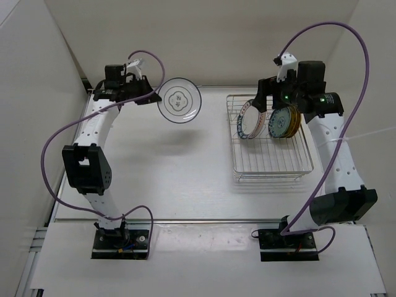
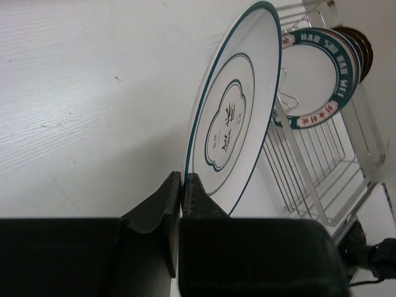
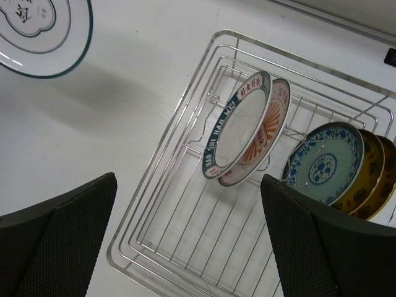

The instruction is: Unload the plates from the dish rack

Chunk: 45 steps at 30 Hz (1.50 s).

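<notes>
My left gripper is shut on the rim of a white plate with dark rings. It holds that plate on edge above the table, left of the dish rack; the top view shows the plate beside the gripper. My right gripper hangs open and empty over the rack. In the rack stand a dark-rimmed white plate, an orange-centred plate, a teal plate and two golden-yellow ones.
White walls close in the table at the back and left. The rack sits on the right half of the table. Purple cables loop above both arms.
</notes>
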Each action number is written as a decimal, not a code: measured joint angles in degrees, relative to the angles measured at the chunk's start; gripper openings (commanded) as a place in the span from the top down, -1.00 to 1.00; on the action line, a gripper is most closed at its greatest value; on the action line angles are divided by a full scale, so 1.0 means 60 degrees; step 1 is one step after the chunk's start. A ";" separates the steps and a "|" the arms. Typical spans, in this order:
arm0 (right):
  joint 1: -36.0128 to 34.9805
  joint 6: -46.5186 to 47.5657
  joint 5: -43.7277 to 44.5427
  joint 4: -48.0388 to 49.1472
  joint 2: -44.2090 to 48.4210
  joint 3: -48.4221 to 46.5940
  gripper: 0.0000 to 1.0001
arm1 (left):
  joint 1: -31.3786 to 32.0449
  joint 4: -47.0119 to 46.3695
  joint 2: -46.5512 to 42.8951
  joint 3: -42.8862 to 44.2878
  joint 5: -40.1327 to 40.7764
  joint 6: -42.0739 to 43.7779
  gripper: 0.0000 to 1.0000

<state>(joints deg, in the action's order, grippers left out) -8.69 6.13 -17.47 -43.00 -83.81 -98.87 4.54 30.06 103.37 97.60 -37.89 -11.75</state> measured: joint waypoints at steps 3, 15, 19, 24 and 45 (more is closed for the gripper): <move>0.0004 0.0004 0.0408 0.0015 0.0087 0.0452 -1.00 | -0.0415 -0.0572 0.0721 -0.0335 -0.0448 -0.0317 0.79; -0.0018 0.0076 0.1574 0.0127 0.0233 0.0838 -1.00 | -0.0237 -0.0896 0.4120 -0.0605 -0.1264 -0.1013 0.79; -0.0018 0.0073 0.1687 0.0138 0.0266 0.0838 -1.00 | -0.0237 -0.1056 0.4306 -0.0408 -0.1366 -0.1166 0.79; -0.0018 0.0007 0.2186 0.0452 0.0433 0.1224 -1.00 | -0.0237 -0.1067 0.4816 0.0047 -0.1468 -0.1326 0.79; -0.1107 0.0699 0.4313 0.0240 -0.1668 0.0313 -0.39 | 0.0029 0.0820 0.4932 0.1213 -0.1209 0.0084 -1.00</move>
<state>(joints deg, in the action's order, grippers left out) -15.33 10.33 8.40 -41.56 -93.82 -96.99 4.71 34.98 132.97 104.88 -45.15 -11.25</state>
